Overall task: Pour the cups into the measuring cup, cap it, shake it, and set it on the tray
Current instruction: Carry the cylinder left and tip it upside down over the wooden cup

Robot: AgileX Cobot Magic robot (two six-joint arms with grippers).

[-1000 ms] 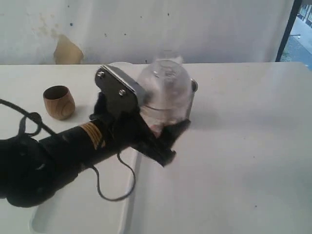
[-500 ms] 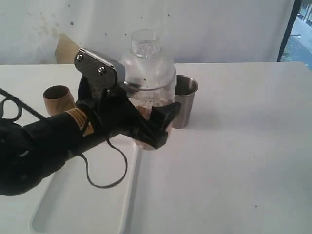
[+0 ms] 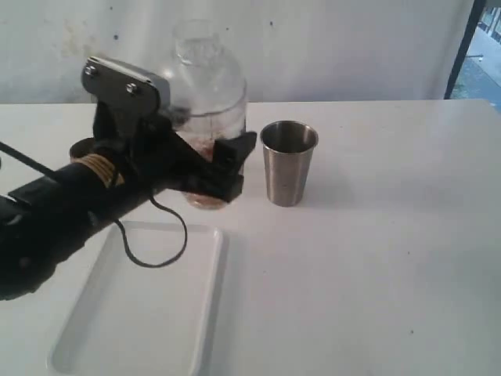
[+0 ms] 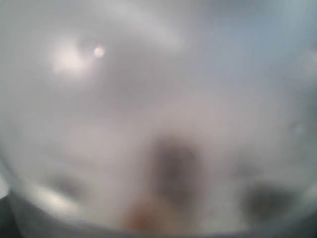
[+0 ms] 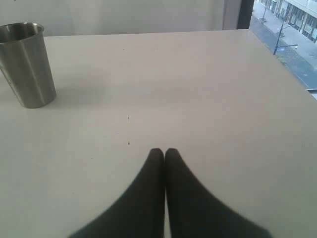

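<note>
A white table (image 3: 376, 258) is stretching out below a pale, stained wall, and above it one capped measuring cup (image 3: 213, 106) is being gripped upright.

The clear, straight-sided plastic measuring cup, one only, is wearing one clear domed lid (image 3: 200, 47) and is showing a brownish layer at its bottom. The black left gripper (image 3: 205, 168) is clamping it with its jaws spread wide around its lower half. The cup is being held up in the air, its base clear of the table. One tapered brushed-steel tumbler (image 3: 289, 160) is standing upright just beside it, apart. One shallow white rectangular tray is lying nearer the camera. The right gripper (image 5: 164, 153) is hovering over bare table with its two black fingers pressed together, gripping nothing.
</note>
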